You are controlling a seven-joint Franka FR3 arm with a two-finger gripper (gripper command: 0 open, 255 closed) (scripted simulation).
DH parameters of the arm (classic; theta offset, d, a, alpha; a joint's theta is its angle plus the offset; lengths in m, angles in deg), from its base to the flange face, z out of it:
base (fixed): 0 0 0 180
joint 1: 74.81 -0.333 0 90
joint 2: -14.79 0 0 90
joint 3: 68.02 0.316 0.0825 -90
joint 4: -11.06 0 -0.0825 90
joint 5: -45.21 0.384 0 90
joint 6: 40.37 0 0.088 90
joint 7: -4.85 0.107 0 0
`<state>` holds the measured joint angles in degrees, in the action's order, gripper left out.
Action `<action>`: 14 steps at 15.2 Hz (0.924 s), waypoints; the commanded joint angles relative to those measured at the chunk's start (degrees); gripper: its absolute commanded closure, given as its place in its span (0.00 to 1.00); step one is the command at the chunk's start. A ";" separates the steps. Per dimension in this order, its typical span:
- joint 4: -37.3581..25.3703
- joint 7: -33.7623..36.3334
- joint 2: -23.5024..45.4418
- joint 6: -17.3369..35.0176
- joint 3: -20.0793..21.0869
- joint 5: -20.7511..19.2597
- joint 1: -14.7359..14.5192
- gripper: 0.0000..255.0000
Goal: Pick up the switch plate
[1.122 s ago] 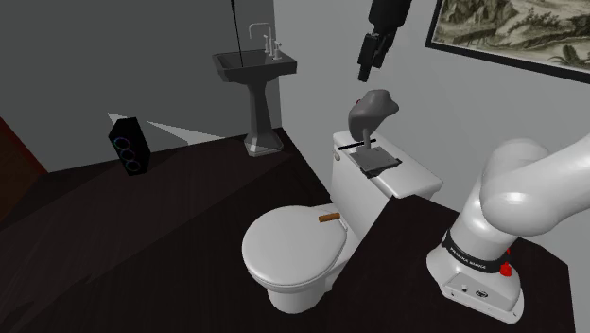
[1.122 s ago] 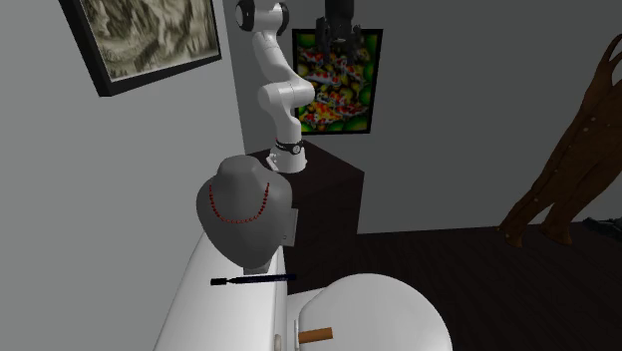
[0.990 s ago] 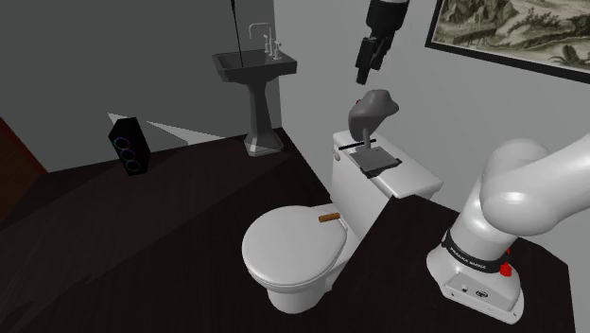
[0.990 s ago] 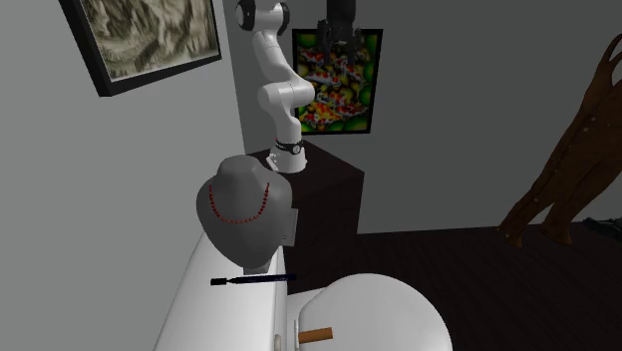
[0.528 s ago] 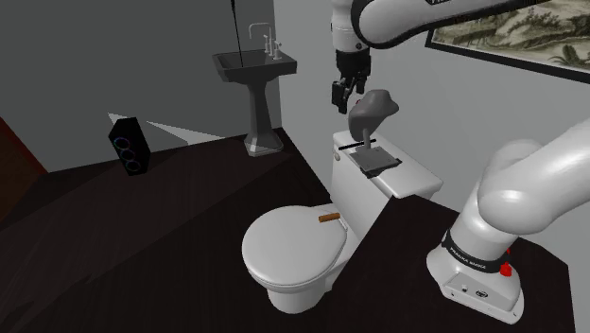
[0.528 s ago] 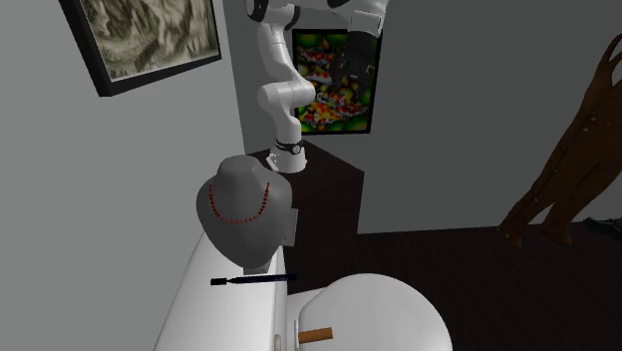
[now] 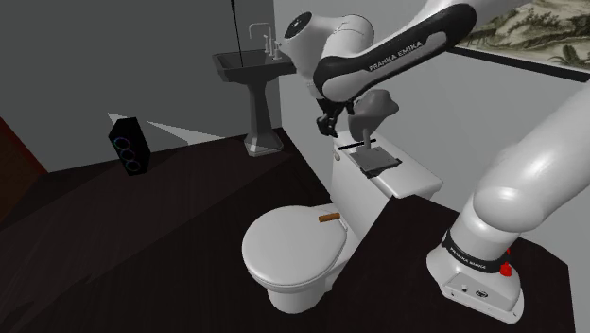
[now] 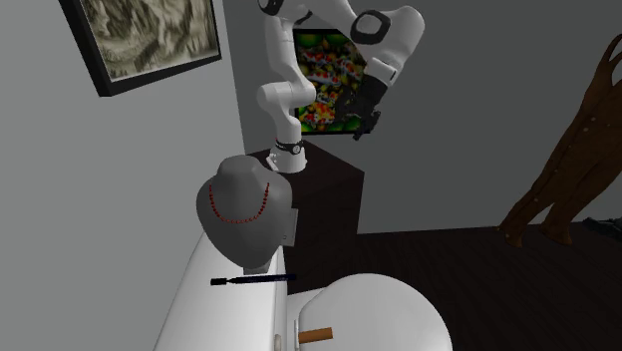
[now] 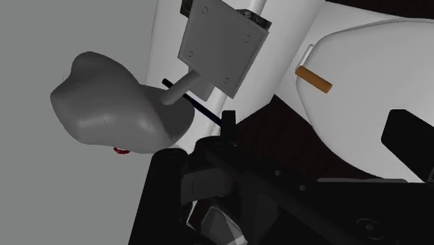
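— Toilet tank lid point(image 7: 416, 182): we count one grey square switch plate point(image 9: 221, 43), four screw holes, ahead of the gripper point(image 7: 326, 125), untouched.
— We see fingers apart; one bust point(image 9: 111, 104), one pen point(image 9: 207, 111).

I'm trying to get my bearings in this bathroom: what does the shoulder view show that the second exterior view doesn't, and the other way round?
Shoulder view's extras: a pedestal sink and a black speaker on the floor.
Second exterior view's extras: a colourful picture behind the arm, a red necklace on the bust, and a brown wooden shape.
Shared: the white toilet, the grey bust, a black pen, a small brown stick on the lid, and the white arm.
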<state>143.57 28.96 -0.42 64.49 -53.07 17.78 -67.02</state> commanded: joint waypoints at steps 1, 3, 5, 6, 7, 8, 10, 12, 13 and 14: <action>-1.00 5.14 5.61 -0.22 1.38 -3.99 1.03 0.00; -2.40 9.56 10.80 -1.41 2.06 -7.71 1.76 0.00; -4.07 13.77 16.07 -3.02 2.16 -11.31 2.16 0.00; -5.00 15.75 18.71 -3.94 2.00 -13.03 2.24 0.00; -5.98 17.65 21.33 -4.92 1.72 -14.67 2.26 0.00; -7.00 19.44 23.93 -5.95 1.32 -16.24 2.22 0.00; -9.19 22.71 29.06 -8.07 0.21 -19.10 2.03 0.00; -11.53 25.57 34.05 -10.23 -1.20 -21.61 1.77 0.00; -12.76 26.85 36.49 -11.32 -1.96 -22.74 1.66 0.00; -14.02 28.04 38.89 -12.38 -2.83 -23.78 1.51 0.00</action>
<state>130.75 55.45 35.85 53.26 -55.13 -4.81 -65.31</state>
